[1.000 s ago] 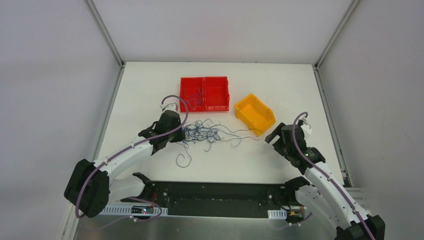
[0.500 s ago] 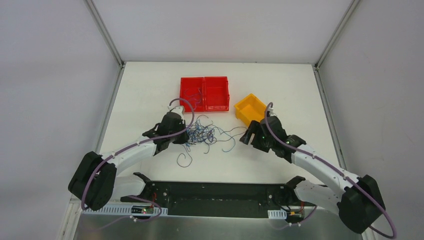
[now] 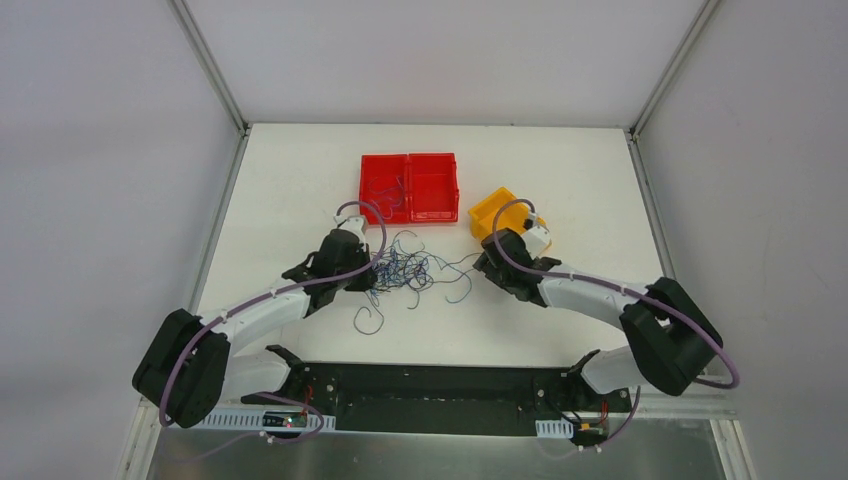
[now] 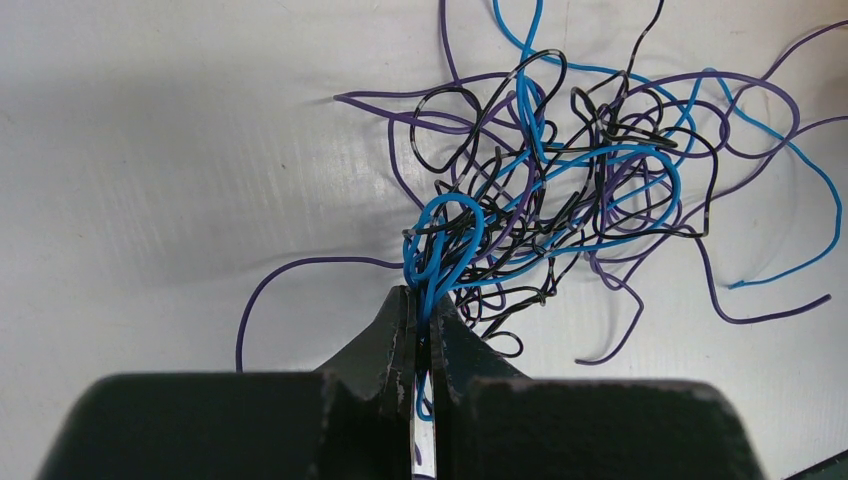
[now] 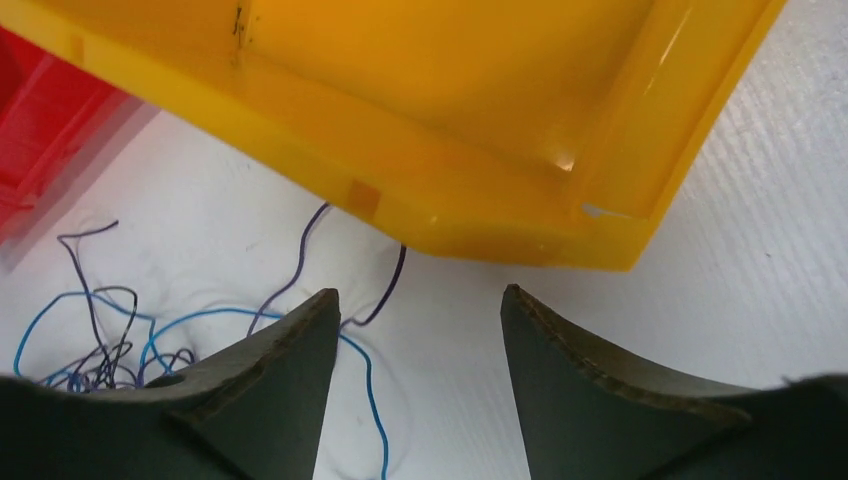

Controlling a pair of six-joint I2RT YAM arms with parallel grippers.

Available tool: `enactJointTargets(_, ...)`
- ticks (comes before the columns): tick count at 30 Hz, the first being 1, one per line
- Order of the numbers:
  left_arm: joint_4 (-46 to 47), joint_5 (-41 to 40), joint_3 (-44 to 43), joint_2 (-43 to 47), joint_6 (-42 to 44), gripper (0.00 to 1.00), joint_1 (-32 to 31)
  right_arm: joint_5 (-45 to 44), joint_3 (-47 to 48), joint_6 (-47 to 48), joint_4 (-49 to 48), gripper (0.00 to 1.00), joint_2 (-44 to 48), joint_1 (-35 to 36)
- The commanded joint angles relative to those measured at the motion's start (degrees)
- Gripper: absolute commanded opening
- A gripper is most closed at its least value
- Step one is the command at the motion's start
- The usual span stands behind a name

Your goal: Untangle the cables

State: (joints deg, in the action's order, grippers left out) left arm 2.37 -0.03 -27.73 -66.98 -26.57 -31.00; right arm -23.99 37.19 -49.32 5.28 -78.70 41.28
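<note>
Gripping, left side: my left gripper (image 4: 420,305) is clenched on a loop of blue cable (image 4: 443,235) at the near edge of the tangle. The fingers are pressed almost together, with the blue strand running down between them.

Right side: my right gripper (image 5: 420,300) is spread wide and grasps nothing. Through its wrist camera it faces the outer wall of the yellow bin (image 5: 450,200).

Cables: the cables (image 3: 415,268) lie in one knotted heap of blue, purple and black strands on the white table (image 3: 560,170). They sit between the two grippers and in front of the red bins (image 3: 435,190).

Tangle close up: in the left wrist view, black curls and blue loops are thickest just beyond the fingertips. Purple strands fan out around them.

Strays: one purple wire (image 3: 368,318) curls alone on the table, nearer the arm bases than the heap. In the right wrist view, the tip of another purple strand (image 5: 385,290) reaches the yellow bin's lower edge. I cannot tell whether it goes underneath.

Red bins: two red bins stand side by side. A few thin strands show in the left one.

Yellow bin: it stands just right of the red pair, and my right wrist covers part of it from above.
</note>
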Motion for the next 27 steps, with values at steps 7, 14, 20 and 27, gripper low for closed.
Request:
enactJointTargets(7, 3.0, 0.3, 1.9, 2.8, 0.6, 0.0, 0.4, -9.3, 3.1, -8.3, -12.1, 0.46, -9.5, 2.2)
enactJointTargets(14, 2.8, -1.1, 1.2, 2.2, 0.6, 0.0, 0.4, -11.1, 1.5, -7.4, -15.4, 0.0, -7.0, 2.8)
enactJointTargets(20, 2.5, -2.9, 1.2, 2.2, 0.5, 0.0, 0.4, -16.4, -0.4, -2.2, -7.7, 0.0, 6.5, 3.3)
enactJointTargets(27, 2.2, -3.8, 1.2, 2.1, 0.6, 0.0, 0.4, -22.1, -3.5, 4.9, 4.2, 0.0, 28.9, 3.2)
